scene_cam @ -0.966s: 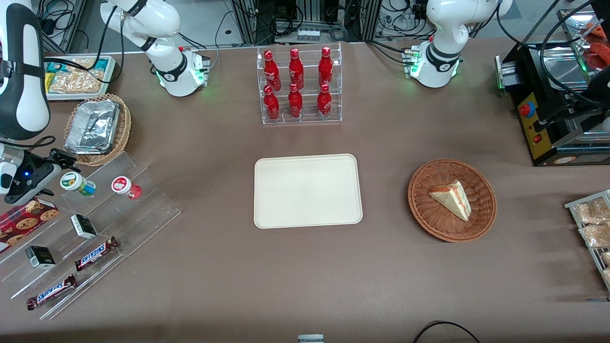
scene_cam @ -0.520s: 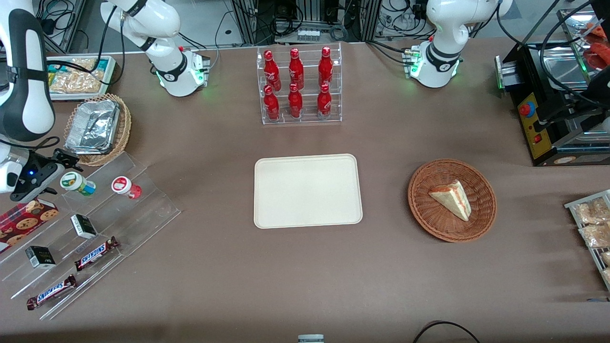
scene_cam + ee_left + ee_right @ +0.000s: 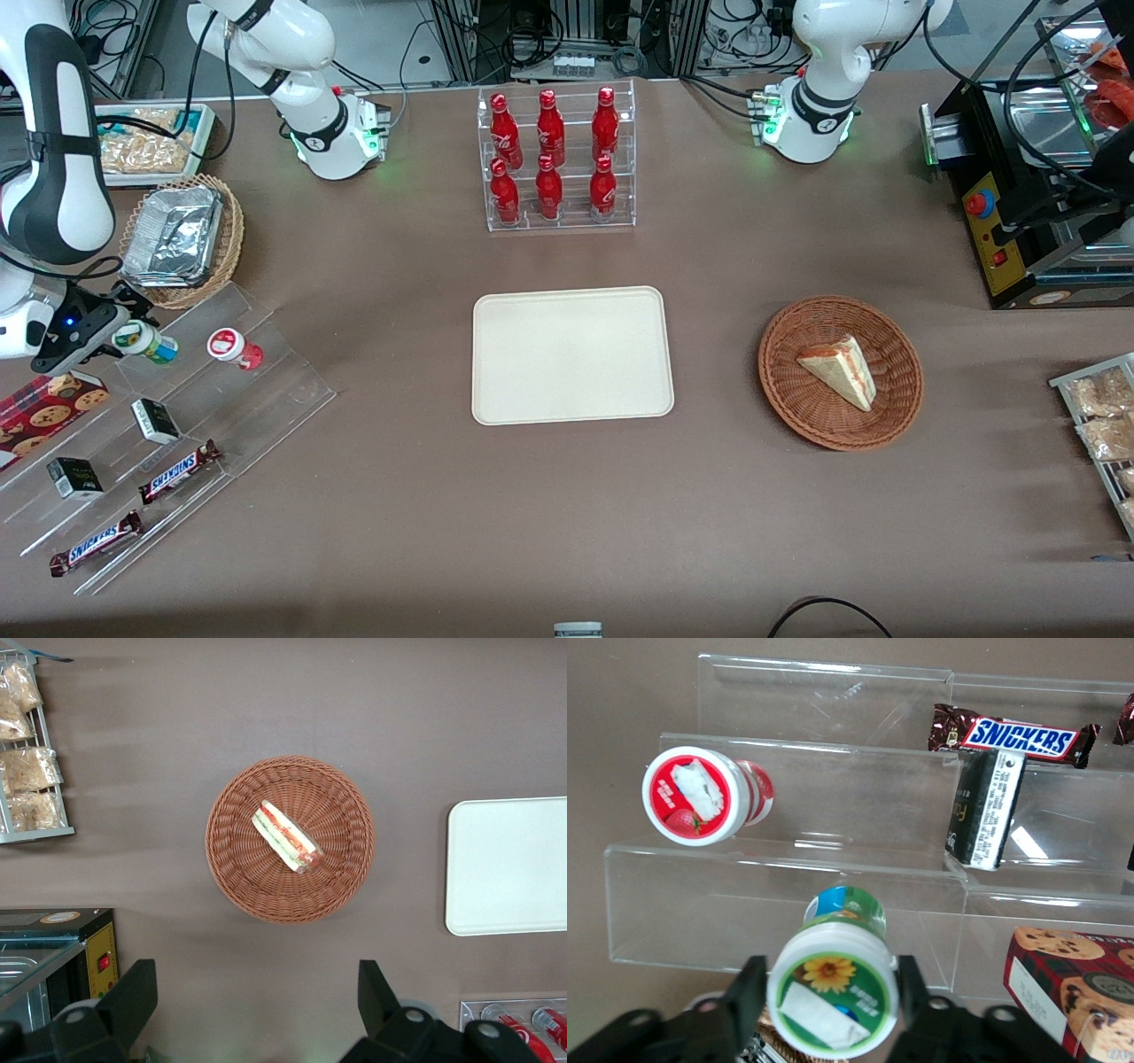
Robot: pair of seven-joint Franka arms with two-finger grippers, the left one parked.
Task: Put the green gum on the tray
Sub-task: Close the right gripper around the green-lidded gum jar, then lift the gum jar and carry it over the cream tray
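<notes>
Since the earlier frames: gripper (image 3: 124,330) has come down over the clear tiered rack (image 3: 177,416) until its fingers (image 3: 749,997) bracket the green gum (image 3: 146,342); the bottle itself has not shifted.

Near to far, front view:
- Snickers bars (image 3: 177,470) on the rack's lower tiers.
- Green gum on the upper tier, the red-and-white bottle (image 3: 234,347) beside it.
- Tray (image 3: 571,354), bare, well apart at mid-table.

Jaw state: spread, one finger at each side of the lid, apparently not yet squeezing; nothing held.

Step in hand: the grasp. Next, by judgement: close on the bottle, lift it off the tier, carry it to the tray.
</notes>
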